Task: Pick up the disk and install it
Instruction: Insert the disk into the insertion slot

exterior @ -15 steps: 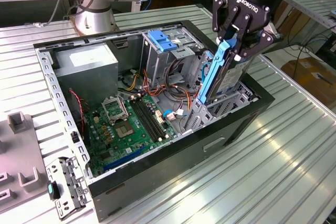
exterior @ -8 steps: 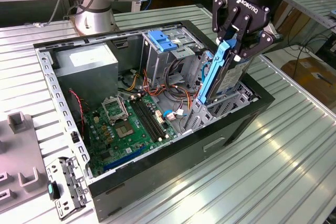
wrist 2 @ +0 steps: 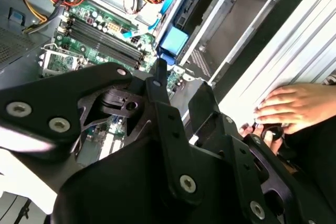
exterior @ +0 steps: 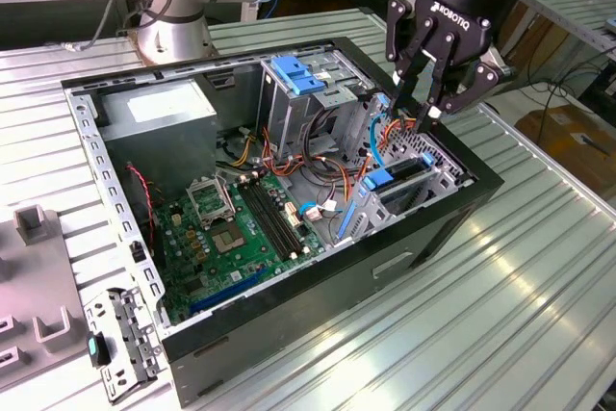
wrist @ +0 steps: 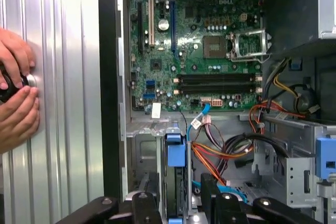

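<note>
The disk [exterior: 390,183] sits on edge in the metal drive bay [exterior: 438,175] at the corner of the open computer case [exterior: 414,247], its blue handle facing the motherboard [exterior: 236,228]. In the first wrist view the disk [wrist: 176,157] lies in line with the gap between the fingers [wrist: 144,204], one black finger on either side of it and neither seen pressing on it. The gripper [exterior: 419,113] hangs just above the bay, fingers spread apart and holding nothing. Just beyond the fingertips, past the blue handle, a bundle of orange cables [wrist: 210,156] runs across the case floor. Well outside the fingers, beyond the case wall, a person's hands [wrist: 16,95] rest on the ribbed metal table [exterior: 500,334].
</note>
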Available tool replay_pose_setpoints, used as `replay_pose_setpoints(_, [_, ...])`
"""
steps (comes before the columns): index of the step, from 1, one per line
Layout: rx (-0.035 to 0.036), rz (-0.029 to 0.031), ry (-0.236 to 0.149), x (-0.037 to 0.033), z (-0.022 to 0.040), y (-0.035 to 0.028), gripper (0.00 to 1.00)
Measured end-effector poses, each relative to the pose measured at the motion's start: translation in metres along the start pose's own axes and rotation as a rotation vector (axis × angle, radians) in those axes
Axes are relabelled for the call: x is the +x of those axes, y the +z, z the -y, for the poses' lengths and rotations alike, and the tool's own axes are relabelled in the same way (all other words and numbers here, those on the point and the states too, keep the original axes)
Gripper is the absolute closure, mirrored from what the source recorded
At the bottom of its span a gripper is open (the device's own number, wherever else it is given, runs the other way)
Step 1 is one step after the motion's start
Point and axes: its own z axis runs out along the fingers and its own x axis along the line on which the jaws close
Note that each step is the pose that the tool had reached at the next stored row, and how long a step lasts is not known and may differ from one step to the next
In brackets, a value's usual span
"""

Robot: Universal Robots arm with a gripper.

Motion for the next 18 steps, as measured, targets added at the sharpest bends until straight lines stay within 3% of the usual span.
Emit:
replay_pose_setpoints(8, [0.0001,0.0,-0.002,0.0002,0.0,0.0157,0.57])
replay_pose_setpoints(9, [0.0001,0.0,-0.002,0.0004,0.0,0.0177,0.7])
replay_pose_setpoints(10, [0.0001,0.0,-0.002,0.0008,0.0,0.02,0.7])
replay_pose_setpoints(13, [0.0001,0.0001,-0.003,0.0018,0.0,0.0257,0.88])
replay_pose_setpoints(18, [0.0001,0.0,-0.004,0.0032,0.0,0.0365,0.89])
